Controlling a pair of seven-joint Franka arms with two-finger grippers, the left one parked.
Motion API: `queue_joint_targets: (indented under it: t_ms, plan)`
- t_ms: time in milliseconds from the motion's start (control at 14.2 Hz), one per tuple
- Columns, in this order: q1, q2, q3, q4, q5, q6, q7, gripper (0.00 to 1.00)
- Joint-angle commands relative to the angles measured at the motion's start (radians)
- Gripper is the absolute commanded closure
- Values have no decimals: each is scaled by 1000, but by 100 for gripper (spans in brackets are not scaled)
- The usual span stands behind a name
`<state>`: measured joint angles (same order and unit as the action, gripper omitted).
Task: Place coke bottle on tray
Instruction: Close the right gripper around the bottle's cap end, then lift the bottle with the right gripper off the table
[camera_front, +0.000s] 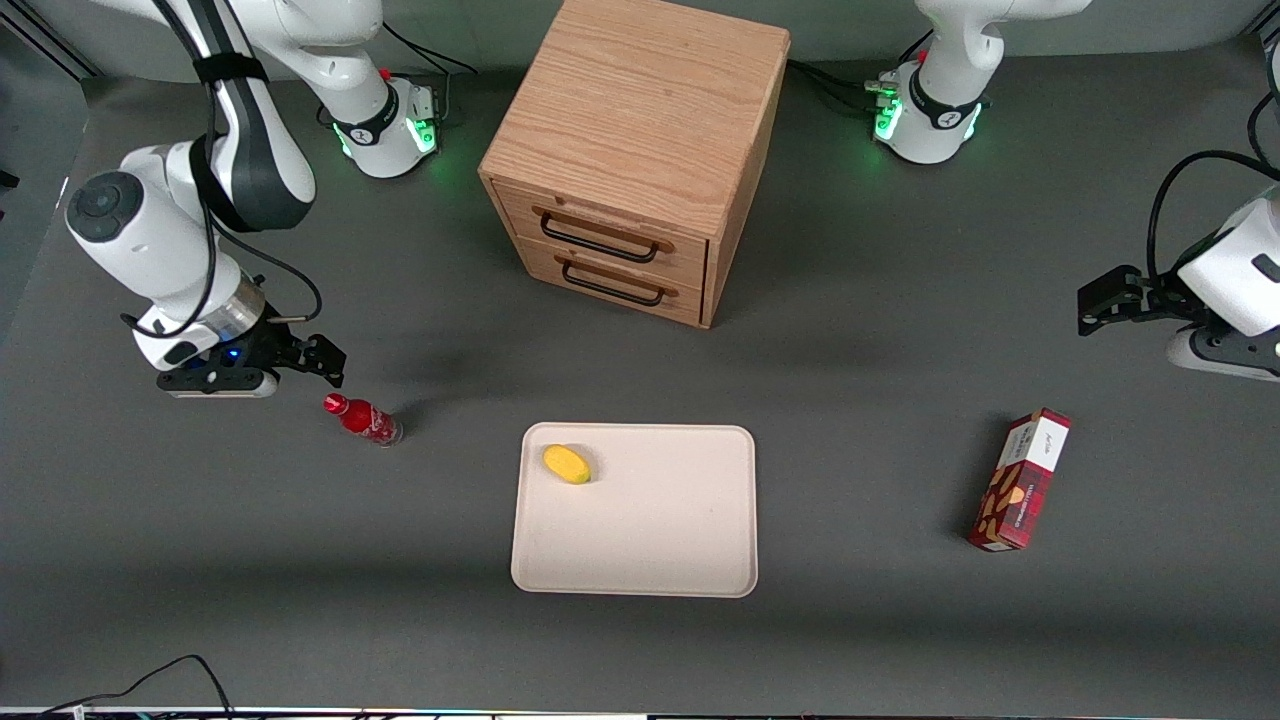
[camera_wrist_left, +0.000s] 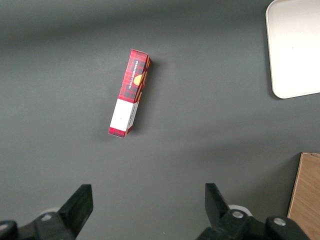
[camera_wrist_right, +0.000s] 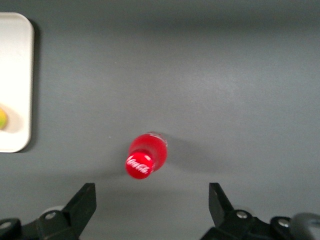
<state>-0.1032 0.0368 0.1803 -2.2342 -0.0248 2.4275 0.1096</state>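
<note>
coke bottle (camera_front: 362, 418) upright on desk, toward working arm's end, clear of edges, well apart from tray (camera_front: 640, 560) | gripper (camera_front: 215, 385) above and beside bottle, fingers (camera_wrist_right: 82, 205) spread, grasping nothing | tray mid-desk near front edge, yellow fruit (camera_front: 566, 464) in its corner nearest the bottle

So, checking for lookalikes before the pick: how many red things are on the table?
2. The coke bottle stands near the open gripper, beside the tray; the red carton stands toward the parked arm's end.
</note>
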Motion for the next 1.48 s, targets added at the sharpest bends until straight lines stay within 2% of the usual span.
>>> queue_joint_targets:
  t_ms: [0, 352, 844, 984, 1195, 1406]
  plan:
    - [-13, 84, 2, 11, -18, 68, -62, 0]
    - [2, 166, 18, 38, -20, 117, -44, 2]
    - [14, 146, 18, 56, -35, 75, -36, 15]
    - [14, 141, 18, 64, -35, 52, -36, 28]
    - [14, 135, 18, 87, -35, -5, -38, 57]
    - [14, 130, 18, 87, -37, -8, -39, 99]
